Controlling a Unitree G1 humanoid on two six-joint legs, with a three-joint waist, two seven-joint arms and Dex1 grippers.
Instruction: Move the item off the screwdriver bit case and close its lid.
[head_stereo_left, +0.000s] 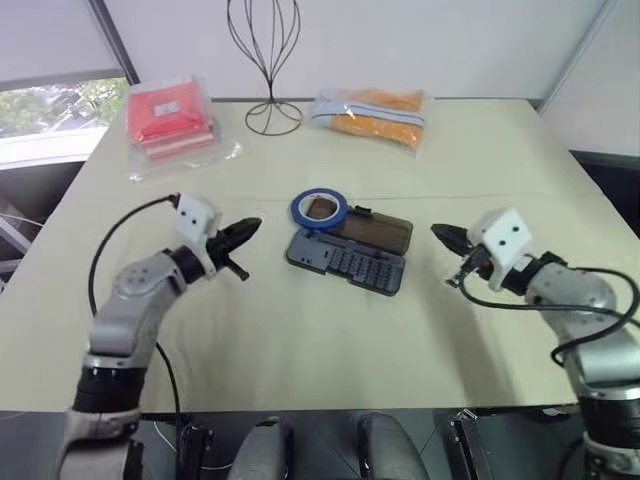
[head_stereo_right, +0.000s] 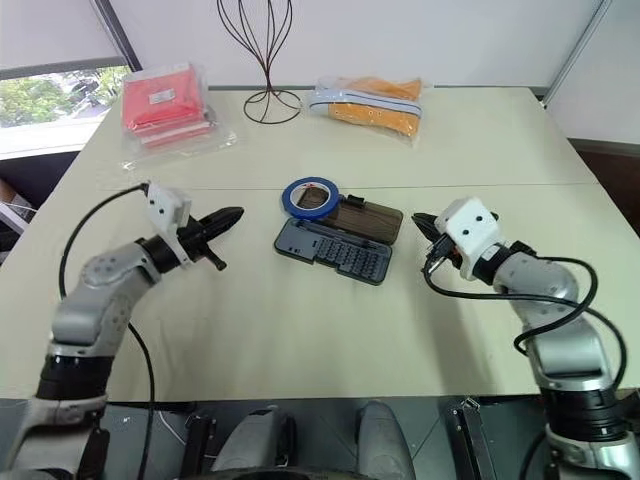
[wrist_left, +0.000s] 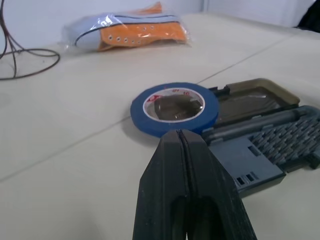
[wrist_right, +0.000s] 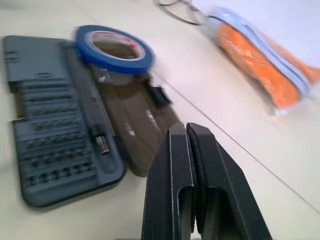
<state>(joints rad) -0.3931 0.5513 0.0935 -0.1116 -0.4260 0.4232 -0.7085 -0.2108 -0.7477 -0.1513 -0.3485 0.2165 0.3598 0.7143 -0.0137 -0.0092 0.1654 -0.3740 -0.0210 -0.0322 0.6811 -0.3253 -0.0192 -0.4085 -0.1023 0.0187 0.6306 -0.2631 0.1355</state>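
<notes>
Blue tape roll (head_stereo_left: 320, 209) lies partly on the smoky lid (head_stereo_left: 375, 233), at the far left corner of the open screwdriver bit case (head_stereo_left: 347, 261). Both pincers, left (head_stereo_left: 247, 232) and right (head_stereo_left: 443, 236), are pressed shut, flanking the case. A careless nudge could drag the case across the table (head_stereo_left: 300, 340).

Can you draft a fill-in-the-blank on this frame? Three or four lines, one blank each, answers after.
1. The blue tape roll rests on one end of the smoky ____ of the bit case.
2. The case lies ____ on the table.
3. Both the left gripper and the right gripper have their fingers ____.
4. The packet right of the wire stand is ____.

Answers: lid; open; shut; orange
</notes>
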